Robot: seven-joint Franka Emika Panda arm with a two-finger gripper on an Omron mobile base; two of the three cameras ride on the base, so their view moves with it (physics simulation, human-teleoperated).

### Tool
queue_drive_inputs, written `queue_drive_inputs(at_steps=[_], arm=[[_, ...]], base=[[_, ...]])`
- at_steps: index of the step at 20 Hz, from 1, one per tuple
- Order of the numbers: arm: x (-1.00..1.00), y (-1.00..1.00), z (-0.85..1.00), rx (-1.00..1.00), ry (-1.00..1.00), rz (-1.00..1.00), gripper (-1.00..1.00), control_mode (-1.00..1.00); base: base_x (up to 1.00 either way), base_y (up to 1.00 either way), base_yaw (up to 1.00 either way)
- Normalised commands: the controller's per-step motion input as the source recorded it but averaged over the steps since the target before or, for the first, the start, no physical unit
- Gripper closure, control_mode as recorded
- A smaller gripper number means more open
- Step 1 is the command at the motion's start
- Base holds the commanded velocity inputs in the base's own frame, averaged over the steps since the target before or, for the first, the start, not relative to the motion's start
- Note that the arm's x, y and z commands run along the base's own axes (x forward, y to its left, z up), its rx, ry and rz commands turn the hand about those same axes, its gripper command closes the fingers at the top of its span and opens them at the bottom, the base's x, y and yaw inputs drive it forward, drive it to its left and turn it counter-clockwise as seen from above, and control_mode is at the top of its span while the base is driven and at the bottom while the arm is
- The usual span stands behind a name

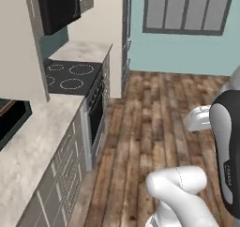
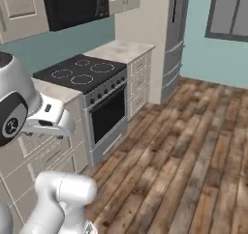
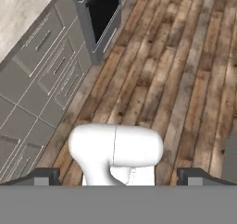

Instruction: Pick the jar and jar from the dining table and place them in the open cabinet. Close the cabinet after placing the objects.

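1. The white arm [image 1: 178, 193] is folded up close over its base, its shoulder joint low at five o'clock in the left base view and seven o'clock in the right base view
2. The gripper [image 3: 118, 174] points down, its two dark fingertips [image 3: 41, 176] wide apart at seven and five o'clock in the hand view, nothing between them

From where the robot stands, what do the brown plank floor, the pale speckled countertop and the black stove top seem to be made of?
The brown plank floor looks like matte wood: staggered boards with streaky grain. The pale speckled countertop looks like stone or a stone-look laminate, mottled beige; the render cannot settle which. The black stove top looks like smooth glass-ceramic: flat, dark, with thin white burner rings.
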Motion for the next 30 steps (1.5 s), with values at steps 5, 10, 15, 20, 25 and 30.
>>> queue_drive_inputs(at_steps=[5,10,15,20,25,30], arm=[[0.00,0.00,0.00,0.00,0.00,0.00,-1.00,1.00],[0.00,0.00,0.00,0.00,0.00,0.00,-1.00,1.00],[0.00,0.00,0.00,0.00,0.00,0.00,-1.00,1.00],[0.00,0.00,0.00,0.00,0.00,0.00,-1.00,1.00],[0.00,0.00,0.00,0.00,0.00,0.00,-1.00,1.00],[0.00,0.00,0.00,0.00,0.00,0.00,-1.00,1.00]], base=[[0.01,-0.08,-0.72],[0.20,-0.06,-0.61],[0.49,0.00,-0.36],[0.78,0.15,-0.05],[0.99,0.12,0.00],[1.00,0.04,0.00]])
